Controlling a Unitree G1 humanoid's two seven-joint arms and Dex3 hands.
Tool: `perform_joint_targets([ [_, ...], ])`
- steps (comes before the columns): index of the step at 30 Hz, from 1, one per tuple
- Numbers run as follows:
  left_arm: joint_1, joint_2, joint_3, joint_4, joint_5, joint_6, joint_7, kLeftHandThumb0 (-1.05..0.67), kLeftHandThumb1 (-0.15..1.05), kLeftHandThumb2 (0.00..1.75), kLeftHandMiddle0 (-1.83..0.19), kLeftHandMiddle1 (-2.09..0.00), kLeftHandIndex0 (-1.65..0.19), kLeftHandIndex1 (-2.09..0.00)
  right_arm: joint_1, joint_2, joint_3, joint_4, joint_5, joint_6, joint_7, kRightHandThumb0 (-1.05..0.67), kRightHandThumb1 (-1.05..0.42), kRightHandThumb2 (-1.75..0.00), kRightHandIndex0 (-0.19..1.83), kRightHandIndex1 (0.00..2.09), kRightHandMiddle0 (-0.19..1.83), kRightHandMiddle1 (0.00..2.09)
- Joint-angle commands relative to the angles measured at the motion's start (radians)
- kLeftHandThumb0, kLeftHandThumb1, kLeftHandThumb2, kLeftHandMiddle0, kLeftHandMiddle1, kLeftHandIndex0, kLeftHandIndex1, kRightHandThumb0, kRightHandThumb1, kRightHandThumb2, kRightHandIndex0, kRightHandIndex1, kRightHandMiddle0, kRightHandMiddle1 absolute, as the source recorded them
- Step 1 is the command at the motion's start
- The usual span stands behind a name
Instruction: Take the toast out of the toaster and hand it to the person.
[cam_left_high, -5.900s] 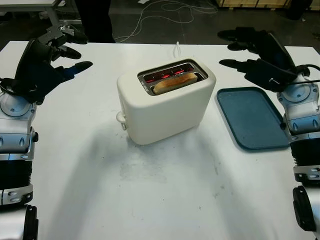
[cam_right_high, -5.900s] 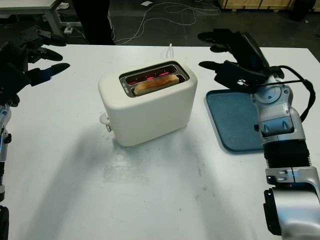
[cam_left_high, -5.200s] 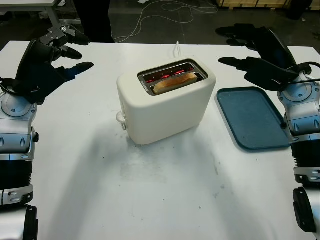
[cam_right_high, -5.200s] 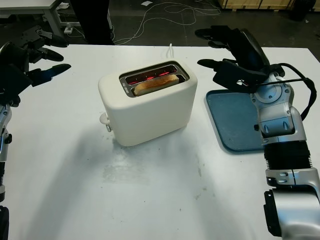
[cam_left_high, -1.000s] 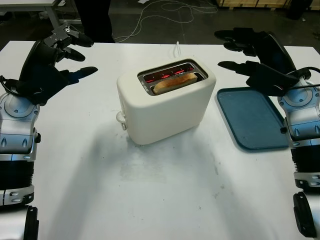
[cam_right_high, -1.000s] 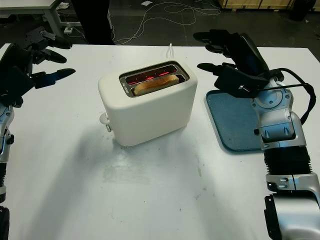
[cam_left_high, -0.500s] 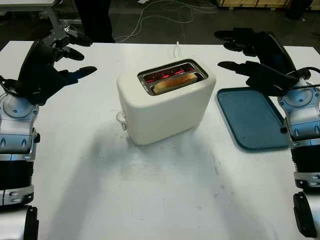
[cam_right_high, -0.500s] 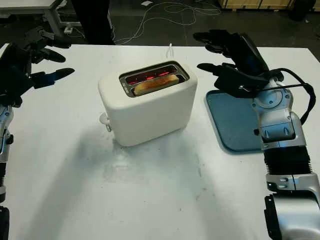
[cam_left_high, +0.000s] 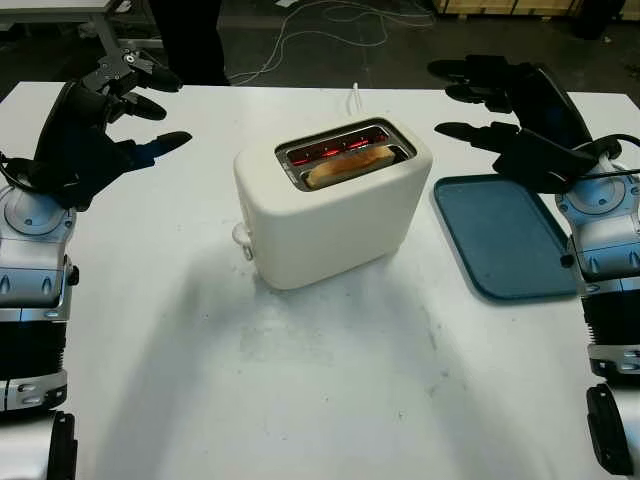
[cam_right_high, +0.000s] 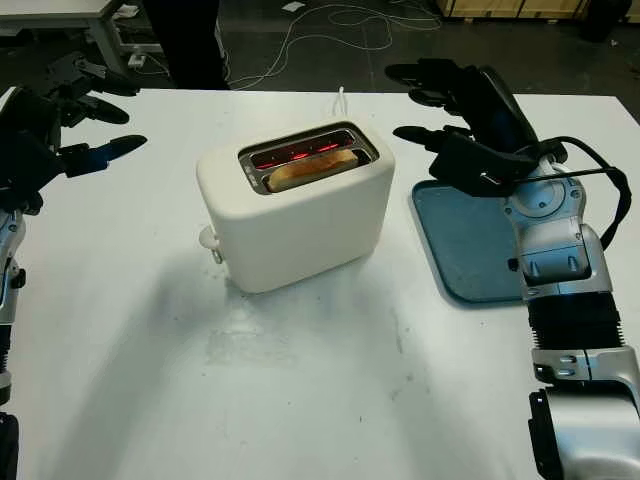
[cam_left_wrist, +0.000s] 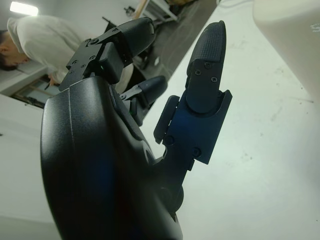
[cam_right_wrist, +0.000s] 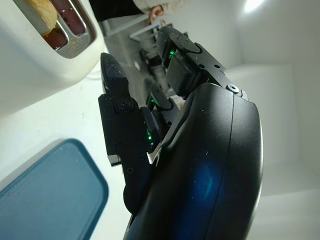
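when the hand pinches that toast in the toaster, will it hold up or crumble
The toast looks browned, so probably stiff and light but brittle under a hard pinch. Little of it shows above the toaster slot, so grip looks shallow. The elements glow red, so it is likely hot.

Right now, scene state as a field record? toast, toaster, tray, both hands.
toast: in the nearer slot of the toaster, top edge showing
toaster: cream, mid-table, elements glowing red
tray: blue, on the table to the toaster's right
left hand: open, raised left of the toaster
right hand: open, raised over the tray's far end
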Motion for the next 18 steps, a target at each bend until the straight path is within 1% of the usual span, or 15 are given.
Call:
perform_joint_targets([
  [1, 0.007, 0.002, -0.002, -0.010, 0.003, -0.007, 0.001, -0.54, 0.74, 0.31, -0.19, -1.23, -0.23, -1.03, 0.010, 0.006, -0.009, -0.002, 0.009, 0.006, 0.000, -0.22, -0.92, -0.04, 0.64, 0.04, 0.62, 0.00],
  [6, 0.007, -0.005, 0.003, -0.006, -0.008, -0.006, 0.001, -0.53, 0.73, 0.32, -0.20, -1.23, -0.24, -1.04, 0.010, 0.003, -0.007, -0.001, 0.005, 0.003, -0.001, -0.23, -0.92, -0.04, 0.66, 0.04, 0.63, 0.00],
  [11, 0.009, -0.008, 0.005, -0.020, -0.012, 0.019, 0.001, -0.52, 0.72, 0.33, -0.18, -1.22, -0.23, -1.03, 0.009, 0.000, -0.003, 0.000, -0.007, 0.000, -0.006, -0.23, -0.92, -0.03, 0.66, 0.04, 0.64, 0.01],
  [15, 0.007, -0.003, 0.002, -0.006, -0.006, -0.013, -0.001, -0.54, 0.72, 0.33, -0.19, -1.23, -0.24, -1.03, 0.010, 0.003, -0.006, -0.007, -0.003, 0.014, -0.005, -0.22, -0.92, -0.03, 0.66, 0.04, 0.63, 0.00],
  [18, 0.007, -0.001, 0.000, -0.009, -0.002, -0.012, -0.002, -0.54, 0.73, 0.34, -0.19, -1.23, -0.23, -1.04, 0.010, 0.003, -0.007, -0.001, 0.001, 0.004, -0.004, -0.22, -0.92, -0.04, 0.65, 0.03, 0.63, 0.00],
])
